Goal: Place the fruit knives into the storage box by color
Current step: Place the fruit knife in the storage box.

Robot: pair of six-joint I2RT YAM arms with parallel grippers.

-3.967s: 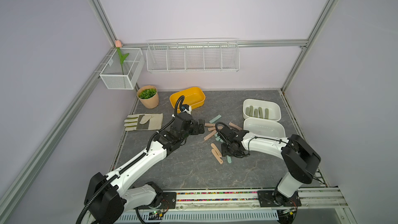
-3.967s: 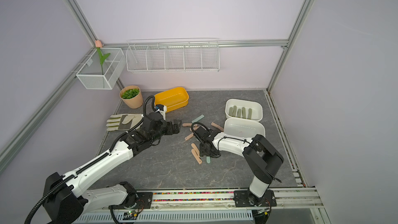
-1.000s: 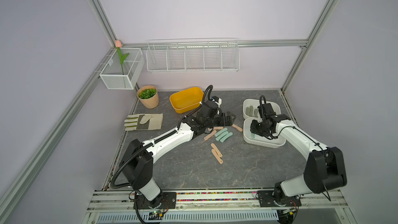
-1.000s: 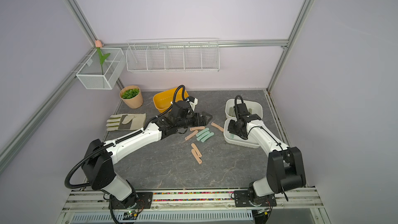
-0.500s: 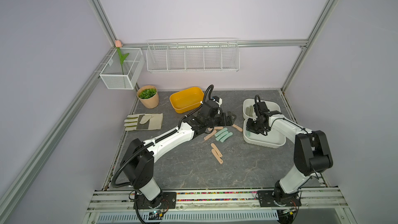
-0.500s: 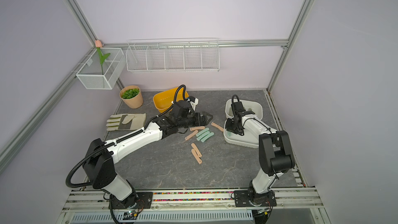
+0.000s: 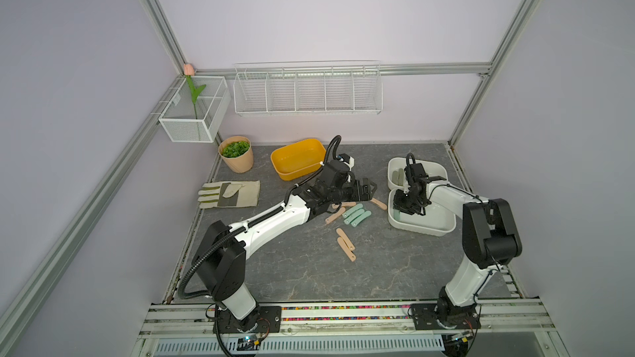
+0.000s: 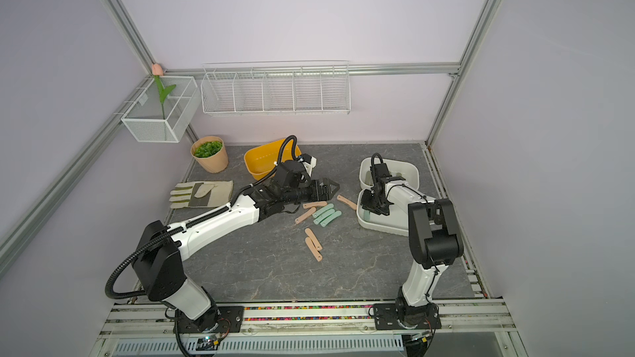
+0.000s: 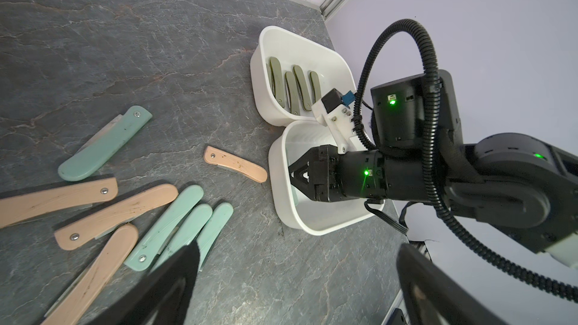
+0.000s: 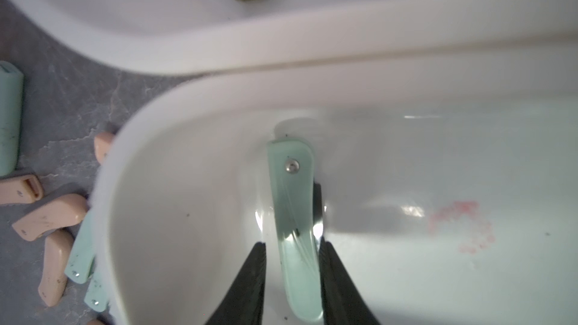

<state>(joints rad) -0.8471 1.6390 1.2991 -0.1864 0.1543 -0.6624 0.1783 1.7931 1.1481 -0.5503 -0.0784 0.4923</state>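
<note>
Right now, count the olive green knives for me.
5 olive green knives, all lying side by side in the far white box. The right arm covers part of that box, so more could be hidden.

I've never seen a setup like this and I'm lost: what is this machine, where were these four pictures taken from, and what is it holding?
These are two robot arms fixed to a rail at the edge of a grey table, each ending in a two-fingered gripper. Two pictures look down from a camera pair overhead; two come from cameras on the arms' wrists. On the table lie peach fruit knives and mint fruit knives, plus a work glove, a yellow tub and a potted plant. Two white boxes stand side by side; the farther box holds olive knives. The left gripper hovers open over that scatter, holding nothing. The right gripper reaches into the nearer box with a mint knife between its fingers; whether it grips firmly I cannot tell.
</note>
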